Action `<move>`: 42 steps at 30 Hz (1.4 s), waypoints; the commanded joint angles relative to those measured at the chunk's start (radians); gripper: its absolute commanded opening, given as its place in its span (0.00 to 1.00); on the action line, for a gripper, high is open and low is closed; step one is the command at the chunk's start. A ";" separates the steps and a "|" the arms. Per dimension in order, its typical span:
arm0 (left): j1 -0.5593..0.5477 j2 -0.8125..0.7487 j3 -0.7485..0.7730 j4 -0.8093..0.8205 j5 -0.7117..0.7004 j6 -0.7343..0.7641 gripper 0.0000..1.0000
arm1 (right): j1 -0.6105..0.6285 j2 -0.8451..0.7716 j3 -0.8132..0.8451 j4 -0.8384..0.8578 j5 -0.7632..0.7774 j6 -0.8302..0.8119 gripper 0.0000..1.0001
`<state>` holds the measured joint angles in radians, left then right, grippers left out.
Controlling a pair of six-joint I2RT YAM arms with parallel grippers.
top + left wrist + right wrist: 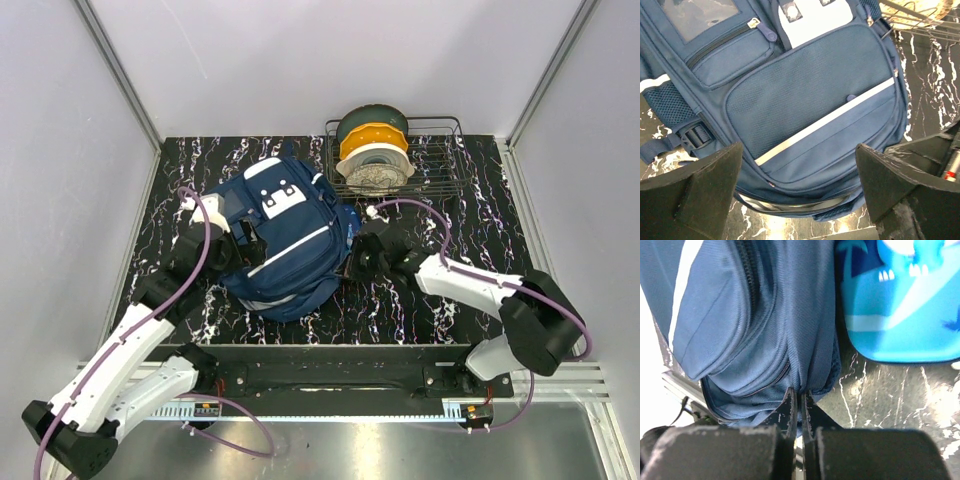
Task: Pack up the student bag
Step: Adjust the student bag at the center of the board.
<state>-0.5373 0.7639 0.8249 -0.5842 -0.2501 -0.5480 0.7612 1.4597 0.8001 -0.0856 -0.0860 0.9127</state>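
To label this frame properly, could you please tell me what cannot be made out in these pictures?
- Right wrist: whether the shut right pincer pinches the bag's fabric; its tips hide that.
- Right wrist: pencil case, cut off by the top and right edges.
- Top view: plates in the rack, markings too small.
- Bag's inside: hidden in every view by its fabric.

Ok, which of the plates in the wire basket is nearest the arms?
The speckled, pale plate at the front of the black wire basket; the white plate stands behind it, then the orange one, the dark green plate farthest back.
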 commanded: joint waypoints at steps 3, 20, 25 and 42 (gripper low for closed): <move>0.030 0.023 0.022 0.018 0.029 0.008 0.99 | -0.003 -0.131 0.166 -0.137 0.081 -0.320 0.00; 0.040 -0.046 -0.053 0.041 0.021 -0.061 0.99 | -0.148 -0.012 0.462 -0.336 0.055 -0.764 0.00; 0.040 -0.060 -0.145 0.104 0.078 -0.110 0.99 | -0.148 0.112 0.547 -0.356 0.129 -0.775 0.00; 0.040 -0.117 -0.503 0.248 0.029 -0.457 0.91 | -0.152 0.146 0.597 -0.393 0.267 -0.594 0.71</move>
<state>-0.5022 0.6922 0.3481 -0.4084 -0.1669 -0.9054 0.6094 1.6939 1.3872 -0.5350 0.1490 0.2855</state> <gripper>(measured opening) 0.922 0.640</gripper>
